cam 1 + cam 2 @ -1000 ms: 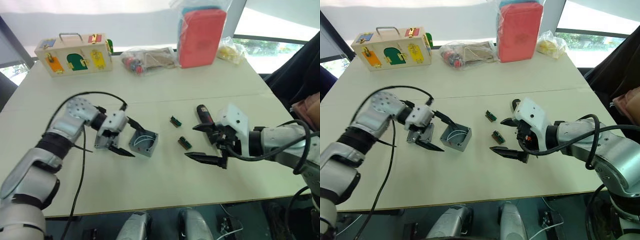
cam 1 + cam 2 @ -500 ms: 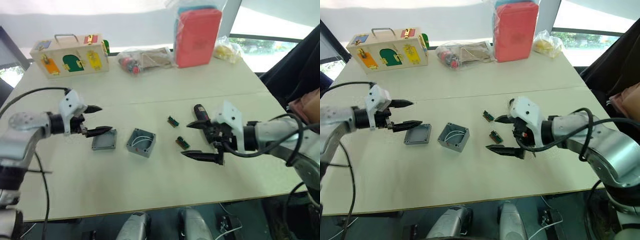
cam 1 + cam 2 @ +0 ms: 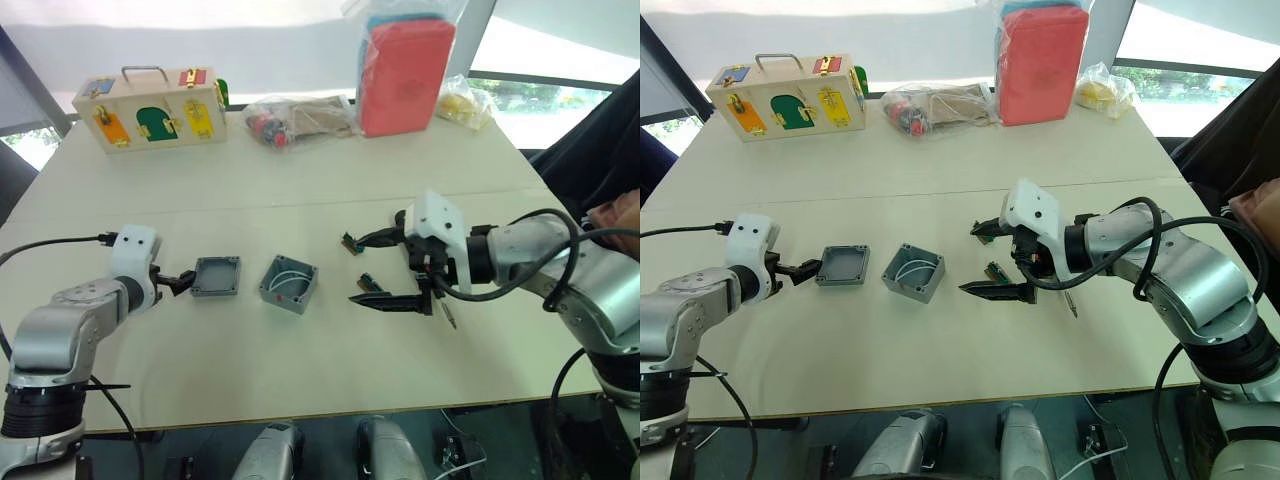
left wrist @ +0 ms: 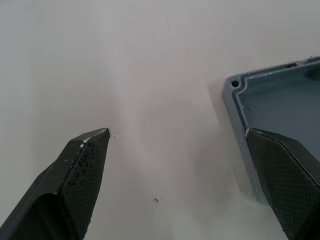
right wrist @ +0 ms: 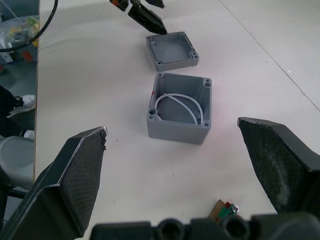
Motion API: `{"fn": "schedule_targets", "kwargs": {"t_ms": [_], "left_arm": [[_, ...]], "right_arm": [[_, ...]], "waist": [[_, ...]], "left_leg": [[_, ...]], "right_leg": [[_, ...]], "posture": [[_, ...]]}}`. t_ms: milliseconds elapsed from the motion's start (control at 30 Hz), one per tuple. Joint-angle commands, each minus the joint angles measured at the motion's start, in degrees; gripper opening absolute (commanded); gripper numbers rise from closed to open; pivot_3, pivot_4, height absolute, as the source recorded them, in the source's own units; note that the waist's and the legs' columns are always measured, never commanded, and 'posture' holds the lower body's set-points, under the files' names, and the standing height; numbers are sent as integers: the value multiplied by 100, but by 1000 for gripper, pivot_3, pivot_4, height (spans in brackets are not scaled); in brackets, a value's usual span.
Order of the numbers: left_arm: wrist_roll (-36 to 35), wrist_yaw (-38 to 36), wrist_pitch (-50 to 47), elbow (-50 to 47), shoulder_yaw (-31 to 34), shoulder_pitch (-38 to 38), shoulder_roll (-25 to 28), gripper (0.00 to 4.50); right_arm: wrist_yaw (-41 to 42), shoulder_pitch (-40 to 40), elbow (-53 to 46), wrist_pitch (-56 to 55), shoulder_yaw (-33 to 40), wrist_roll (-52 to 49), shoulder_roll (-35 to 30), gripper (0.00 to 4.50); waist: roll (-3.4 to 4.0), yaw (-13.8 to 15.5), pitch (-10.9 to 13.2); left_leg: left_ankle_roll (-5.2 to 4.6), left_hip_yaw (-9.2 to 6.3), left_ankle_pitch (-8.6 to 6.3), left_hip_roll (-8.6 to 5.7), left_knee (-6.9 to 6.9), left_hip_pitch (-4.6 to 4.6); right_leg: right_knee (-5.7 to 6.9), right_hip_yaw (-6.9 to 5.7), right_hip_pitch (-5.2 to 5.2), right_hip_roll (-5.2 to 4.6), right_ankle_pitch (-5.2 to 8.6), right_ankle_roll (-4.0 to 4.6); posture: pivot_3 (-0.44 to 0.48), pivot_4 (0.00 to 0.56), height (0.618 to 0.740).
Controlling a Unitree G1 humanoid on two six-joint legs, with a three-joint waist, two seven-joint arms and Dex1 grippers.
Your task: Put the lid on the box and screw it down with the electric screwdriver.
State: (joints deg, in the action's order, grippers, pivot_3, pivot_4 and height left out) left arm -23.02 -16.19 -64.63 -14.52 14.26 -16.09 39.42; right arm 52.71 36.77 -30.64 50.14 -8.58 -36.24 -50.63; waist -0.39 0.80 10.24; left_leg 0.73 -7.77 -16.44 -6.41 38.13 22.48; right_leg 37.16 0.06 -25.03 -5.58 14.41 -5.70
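Left gripper [image 3: 800, 268]: lowered to the lid [image 3: 842, 264] since half a second ago, jaws spread, empty, one tip at its rim. Lid: hollow-up on tabletop [image 3: 940, 350], just beside the box [image 3: 913, 272]. Right gripper [image 3: 992, 258]: jaws wide, empty. Grasp judged imminent.

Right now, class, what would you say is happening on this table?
A two-armed robot is assembling a small grey box. The box sits open on the table with white wires inside, and the lid lies inside-up beside it. The left gripper is open at the lid's edge, one finger over its rim. The right gripper is open and empty, pointed toward the box.
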Motion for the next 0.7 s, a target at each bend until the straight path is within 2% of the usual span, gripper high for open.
{"fn": "schedule_targets", "kwargs": {"t_ms": [33, 167, 233, 267, 367, 433, 467, 567, 600, 700], "left_arm": [[144, 215, -103, -89, -6, 21, -196, 4468], [265, 282, -112, 42, -171, -23, -329, 4468], [245, 291, -250, 12, -197, 8, -401, 3976], [219, 284, -329, -26, -201, 49, -438, 3899], [201, 305, -475, -71, -139, 100, -515, 2593], [206, 342, -542, -75, -65, 87, -569, 2003], [202, 351, -575, -74, -32, 77, -592, 1493], [182, 398, -716, -77, 122, 29, -652, 543], [175, 403, -751, -80, 159, 19, -666, 51], [88, 294, -559, -94, 355, -107, -677, 51]], "right_arm": [[41, 121, -38, -72, 93, 57, 9, 4500], [19, 84, -86, -50, 114, 97, 8, 4500], [3, 56, -121, -32, 138, 104, 4, 4500], [-11, 43, -136, -21, 152, 111, 3, 4500], [-46, 20, -166, 3, 172, 117, -1, 4500], [-55, 2, -181, 7, 183, 116, -11, 4500], [-60, -4, -186, 8, 187, 114, -14, 4500], [-79, -18, -195, 24, 202, 103, -13, 4500], [-83, -19, -196, 29, 206, 99, -13, 4500], [-135, -28, -173, 123, 269, 8, 48, 4500]], "waist": [[2, -1, -1], [1, -2, -2], [2, -1, -3], [3, -2, -4], [4, -5, -7], [6, -15, -11], [6, -18, -14], [7, -29, -16], [7, -33, -16], [7, -35, -16]], "left_leg": [[1, 0, 0, 0, 0, -1], [1, 0, 0, 1, 0, -1], [1, 0, 0, 1, 0, -1], [1, 0, 0, 0, 0, -2], [1, 0, 0, 1, -1, -4], [2, 0, 0, 1, -1, -4], [2, 0, 0, 1, -1, -5], [2, 1, 0, 2, -2, -6], [2, 1, 0, 3, -3, -7], [3, 1, 0, 5, -3, -7]], "right_leg": [[1, 0, 0, 0, 0, 0], [0, 0, 0, 0, 0, 0], [0, 1, 1, 0, 0, 0], [0, 1, 1, 0, 0, 0], [0, 1, 2, 0, 0, 0], [0, 1, 2, 0, 0, 0], [0, 2, 2, 0, 0, 0], [0, 2, 2, 1, 0, 0], [0, 1, 2, 2, 0, 0], [1, 2, 2, 4, 0, 0]], "posture": [[0, 150, 740], [0, 150, 740], [0, 150, 740], [0, 150, 740], [0, 150, 740], [0, 150, 740], [0, 150, 740], [0, 150, 740], [0, 150, 740], [0, 150, 740]]}}
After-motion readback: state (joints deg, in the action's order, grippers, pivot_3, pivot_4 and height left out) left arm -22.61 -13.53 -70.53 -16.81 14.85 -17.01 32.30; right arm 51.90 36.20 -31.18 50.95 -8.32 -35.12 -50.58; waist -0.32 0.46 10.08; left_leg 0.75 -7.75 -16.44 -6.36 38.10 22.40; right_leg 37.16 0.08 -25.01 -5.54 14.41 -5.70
